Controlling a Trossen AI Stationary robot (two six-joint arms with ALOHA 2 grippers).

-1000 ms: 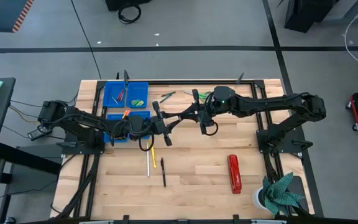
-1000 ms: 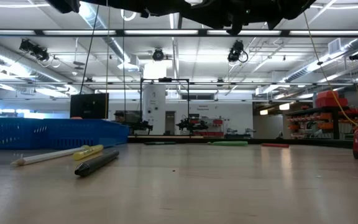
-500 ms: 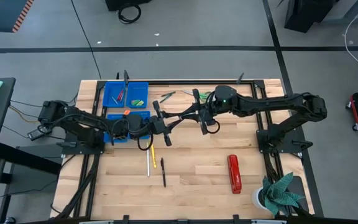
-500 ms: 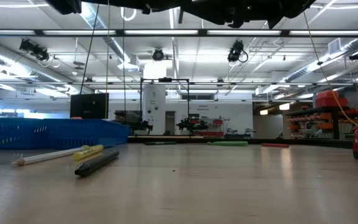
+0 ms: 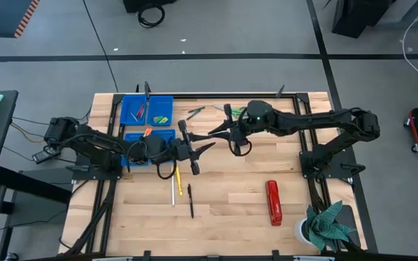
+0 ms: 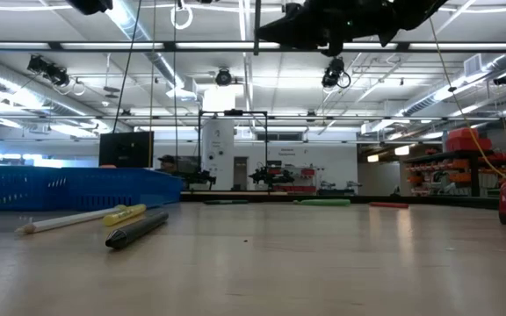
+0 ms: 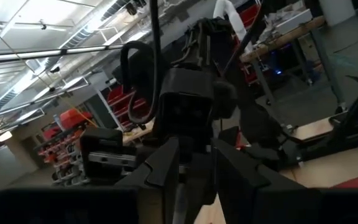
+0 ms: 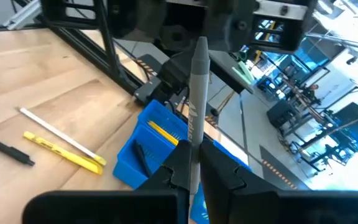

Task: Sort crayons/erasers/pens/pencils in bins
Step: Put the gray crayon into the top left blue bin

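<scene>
- The right gripper (image 8: 194, 165) was seen closed on a grey pen (image 8: 196, 93), raised above the middle of the bench (image 5: 231, 210).
- The pen's upper end showed clearly against the dark left arm in the right wrist view.
- The left gripper (image 5: 194, 148) was held just opposite, above the bench beside the bins (image 5: 148, 109); a thin stick seemed to lie between its fingers (image 7: 160, 165), but whether it was gripped could not be told.
- The blue bins were partly hidden under the left arm; coloured sticks lay in the far ones, too small to name.
- A white pencil (image 5: 172, 193), a yellow stick (image 5: 179, 182) and a black pen (image 5: 191, 201) lay loose on the bench.
- A red stapler (image 5: 273, 202) lay well apart, cut off at the edge in the low view.
</scene>
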